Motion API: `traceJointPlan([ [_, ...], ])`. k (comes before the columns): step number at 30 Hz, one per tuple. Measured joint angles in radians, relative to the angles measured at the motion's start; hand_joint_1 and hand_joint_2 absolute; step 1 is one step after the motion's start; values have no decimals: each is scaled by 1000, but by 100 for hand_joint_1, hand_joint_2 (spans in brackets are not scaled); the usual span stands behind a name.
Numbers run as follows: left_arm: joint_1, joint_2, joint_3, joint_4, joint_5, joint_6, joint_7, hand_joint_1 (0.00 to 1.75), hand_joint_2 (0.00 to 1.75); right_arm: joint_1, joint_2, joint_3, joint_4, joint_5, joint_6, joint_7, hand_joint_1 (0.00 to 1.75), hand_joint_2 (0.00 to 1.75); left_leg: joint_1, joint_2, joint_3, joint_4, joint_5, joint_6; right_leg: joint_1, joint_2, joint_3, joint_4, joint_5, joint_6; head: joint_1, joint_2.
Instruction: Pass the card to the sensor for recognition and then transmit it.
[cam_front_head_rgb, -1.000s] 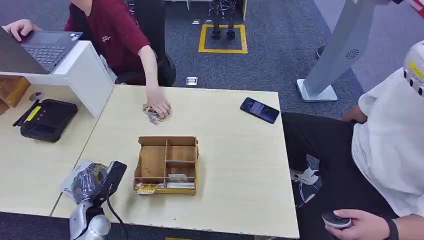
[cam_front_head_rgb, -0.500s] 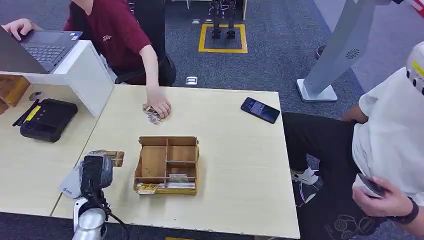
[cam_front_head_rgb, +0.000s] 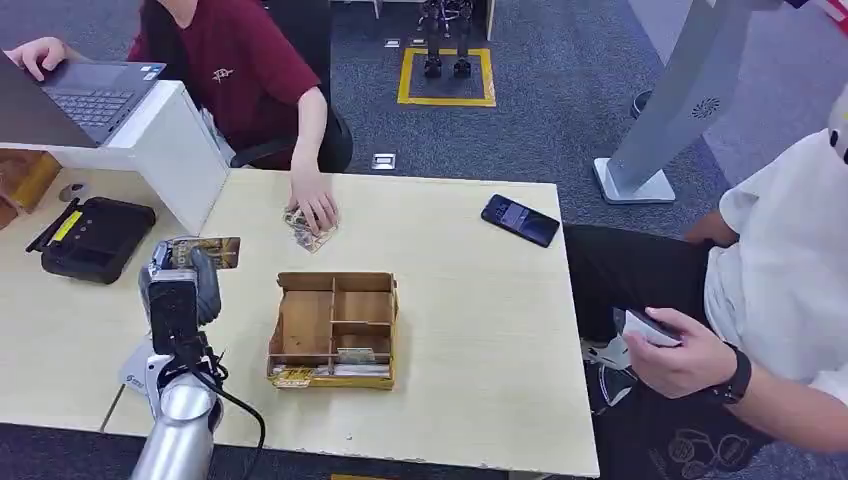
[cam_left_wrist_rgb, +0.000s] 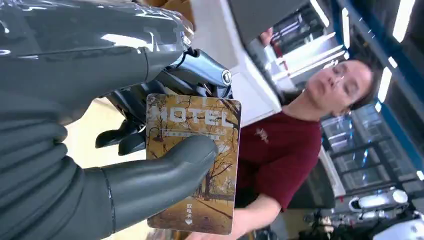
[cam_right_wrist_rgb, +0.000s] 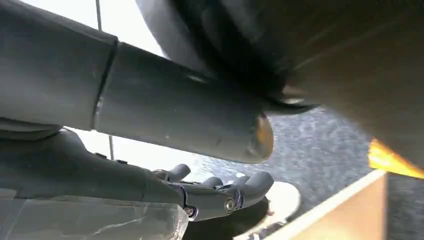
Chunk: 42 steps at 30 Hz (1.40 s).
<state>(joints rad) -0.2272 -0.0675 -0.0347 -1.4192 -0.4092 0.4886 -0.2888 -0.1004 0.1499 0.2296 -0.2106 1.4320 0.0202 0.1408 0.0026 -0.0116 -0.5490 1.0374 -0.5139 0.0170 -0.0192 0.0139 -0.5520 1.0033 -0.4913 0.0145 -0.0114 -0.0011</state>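
**Card held raised in the left hand over the table's left side**

Pale wooden table (cam_front_head_rgb: 470, 330) is seen from above, set on grey carpet, with a wooden divided tray (cam_front_head_rgb: 334, 330) near its front edge. A brown hotel card (cam_front_head_rgb: 208, 251) is gripped by the left hand (cam_front_head_rgb: 178, 290), raised above the table's left part; in the left wrist view the card (cam_left_wrist_rgb: 194, 162) is seen pinched between the thick thumb (cam_left_wrist_rgb: 165, 172) on its printed face and the darker fingers behind it. The right hand (cam_right_wrist_rgb: 215, 192) is seen in its wrist view with fingers lightly curled and nothing in them; whether it is clenched cannot be told. A dark phone (cam_front_head_rgb: 519, 220) lies near the table's far right corner. A black device (cam_front_head_rgb: 95, 238) rests on the adjoining desk to the left, beside a white partition (cam_front_head_rgb: 170, 150) that bears a laptop (cam_front_head_rgb: 95, 95). A person in a red shirt (cam_front_head_rgb: 235, 70) is seated at the far side, one hand resting on small cards (cam_front_head_rgb: 308, 228) on the table. A person in white (cam_front_head_rgb: 790, 290) is seated at the right, a small object held in one hand
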Motion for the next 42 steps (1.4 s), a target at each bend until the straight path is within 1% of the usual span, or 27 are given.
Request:
traceJointPlan([
  [4, -81, 2, 0, 72, -72, 50, 17, 175, 175, -4, 3, 16, -1, 5, 14, -8, 0, 0, 0, 0, 0, 0, 0, 0, 0, 0, 0, 0, 0, 0, 1, 0],
  [11, -175, 10, 0, 187, -118, 77, 26, 175, 175, -8, 4, 36, -3, 11, 20, -15, 0, 0, 0, 0, -1, 0, 0, 0, -1, 0, 0, 0, 0, 0, 0, 0],
  [19, -202, 10, 0, 257, -133, 110, 13, 175, 175, -10, 5, 53, -6, 11, 29, -19, 0, 0, 0, 0, -1, 0, 0, 0, 0, 1, -1, 0, 0, 0, 0, 0],
  [25, -203, 10, 0, 290, -136, 113, 8, 175, 175, -11, 5, 56, -6, 11, 29, -19, 0, 0, 0, 0, -1, 0, 0, 0, 0, 1, 0, 0, 0, 0, 1, 0],
  [26, -203, 10, 0, 294, -136, 113, 6, 0, 175, -11, 5, 56, -6, 11, 29, -19, 0, 0, 0, 0, -1, 0, 0, 0, 0, 1, 0, 0, 0, 0, 0, 0],
  [32, -202, 10, 0, 306, -132, 107, -1, 0, 175, -11, 5, 58, -6, 11, 29, -19, 0, 0, 0, 0, -1, 0, 0, 0, 0, 1, 0, 0, 0, 0, 0, 0],
  [36, -202, 10, 0, 305, -95, 51, 20, 0, 175, -10, 5, 57, -6, 1, 24, -12, 0, 0, 0, 0, -1, 0, 0, 0, 0, 1, 0, 0, 0, 0, 0, 0],
  [37, -198, 9, 0, 300, -87, 30, 33, 0, 175, -9, 5, 57, -6, -2, 19, -7, 0, 0, 0, 0, -1, 0, 0, 0, 0, 1, 0, 0, 0, 0, 0, 0],
  [39, -180, 8, -6, 275, -73, -10, 62, 0, 175, -5, 5, 57, -6, -10, 8, 0, 0, 0, 0, 0, -1, 0, 0, 0, 0, 1, 0, 0, 0, 0, 1, 0],
  [42, -131, 8, -34, 211, -49, -74, 59, 0, 175, -1, 5, 57, -6, -18, -2, 7, 0, 0, 0, 0, -1, 0, 0, 0, 0, 1, 0, 0, 0, 0, 0, 0],
])
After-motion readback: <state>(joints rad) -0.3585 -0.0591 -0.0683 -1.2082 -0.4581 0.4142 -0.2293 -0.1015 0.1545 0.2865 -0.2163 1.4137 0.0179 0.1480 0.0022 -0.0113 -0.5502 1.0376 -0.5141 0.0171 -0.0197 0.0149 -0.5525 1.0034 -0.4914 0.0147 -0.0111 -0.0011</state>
